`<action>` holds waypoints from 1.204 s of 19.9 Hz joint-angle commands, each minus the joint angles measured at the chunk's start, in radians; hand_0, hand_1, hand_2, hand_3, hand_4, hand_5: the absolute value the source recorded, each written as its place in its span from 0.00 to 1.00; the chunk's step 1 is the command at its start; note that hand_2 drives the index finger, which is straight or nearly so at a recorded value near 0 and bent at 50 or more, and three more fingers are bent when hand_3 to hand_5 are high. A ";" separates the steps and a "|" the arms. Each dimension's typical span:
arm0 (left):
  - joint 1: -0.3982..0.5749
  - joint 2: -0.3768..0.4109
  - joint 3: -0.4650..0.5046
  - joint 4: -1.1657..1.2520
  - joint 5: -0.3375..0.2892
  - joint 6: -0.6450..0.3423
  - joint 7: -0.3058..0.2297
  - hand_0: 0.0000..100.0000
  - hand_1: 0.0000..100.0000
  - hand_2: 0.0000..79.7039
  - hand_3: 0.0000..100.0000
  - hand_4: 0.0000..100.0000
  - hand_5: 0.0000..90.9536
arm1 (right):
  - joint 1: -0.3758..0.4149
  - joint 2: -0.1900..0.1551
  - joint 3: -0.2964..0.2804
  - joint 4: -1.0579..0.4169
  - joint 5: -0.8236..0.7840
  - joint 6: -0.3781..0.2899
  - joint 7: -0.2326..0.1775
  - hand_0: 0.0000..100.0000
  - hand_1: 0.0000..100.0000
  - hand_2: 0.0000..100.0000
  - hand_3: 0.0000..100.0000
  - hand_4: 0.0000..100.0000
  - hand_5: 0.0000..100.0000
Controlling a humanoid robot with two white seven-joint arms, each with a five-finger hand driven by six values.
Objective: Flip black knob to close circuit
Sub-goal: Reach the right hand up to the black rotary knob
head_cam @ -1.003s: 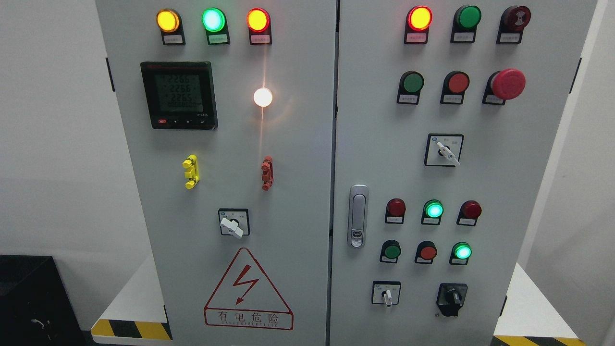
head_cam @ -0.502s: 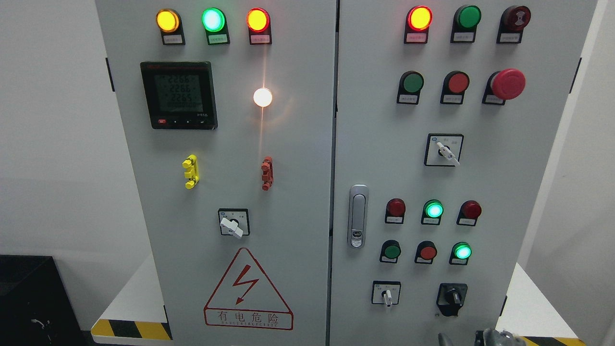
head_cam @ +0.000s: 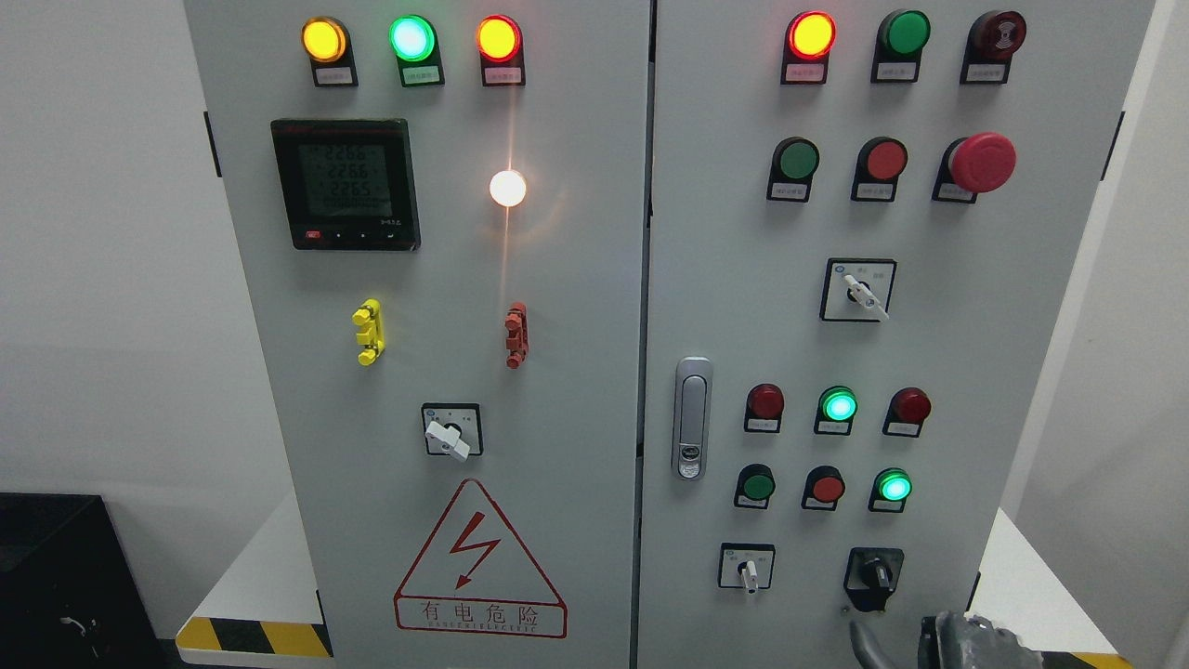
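The black knob is sitting near the lower right corner of the cabinet, right of a white selector switch. The right hand is showing only as a grey mass at the bottom edge, just below the knob and apart from it; its finger state cannot be told.

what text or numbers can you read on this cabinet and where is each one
"有电危险": on the red triangular warning sign with lightning bolt, left door.
Small line under it: too blurred to read.
Three rows of digits on the black digital meter screen: roughly "226x", last digits unclear.
Small white labels under the lamps and push buttons, e.g.: too small to read.
Markings on the plates around the white selector switches and black knob: unreadable.
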State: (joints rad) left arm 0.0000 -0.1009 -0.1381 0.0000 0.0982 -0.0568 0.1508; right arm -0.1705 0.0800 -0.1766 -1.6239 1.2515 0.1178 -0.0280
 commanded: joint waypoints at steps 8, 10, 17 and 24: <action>0.023 0.001 0.000 -0.029 0.000 0.000 0.000 0.12 0.56 0.00 0.00 0.00 0.00 | -0.044 -0.020 0.000 0.056 0.011 0.000 0.000 0.00 0.00 0.95 1.00 1.00 1.00; 0.023 0.000 0.000 -0.029 0.000 0.000 0.000 0.12 0.56 0.00 0.00 0.00 0.00 | -0.044 -0.020 -0.001 0.055 0.011 0.008 0.000 0.00 0.00 0.95 1.00 1.00 1.00; 0.023 0.000 0.000 -0.029 0.000 0.000 0.000 0.12 0.56 0.00 0.00 0.00 0.00 | -0.055 -0.020 -0.007 0.056 0.009 0.014 0.000 0.00 0.00 0.95 1.00 1.00 1.00; 0.023 0.000 0.000 -0.029 0.000 0.000 0.000 0.12 0.56 0.00 0.00 0.00 0.00 | -0.066 -0.020 -0.040 0.055 0.002 0.014 -0.001 0.00 0.00 0.95 1.00 1.00 1.00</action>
State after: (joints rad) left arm 0.0000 -0.1006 -0.1381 0.0000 0.0982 -0.0568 0.1509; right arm -0.2266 0.0623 -0.1799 -1.5754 1.2594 0.1312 -0.0269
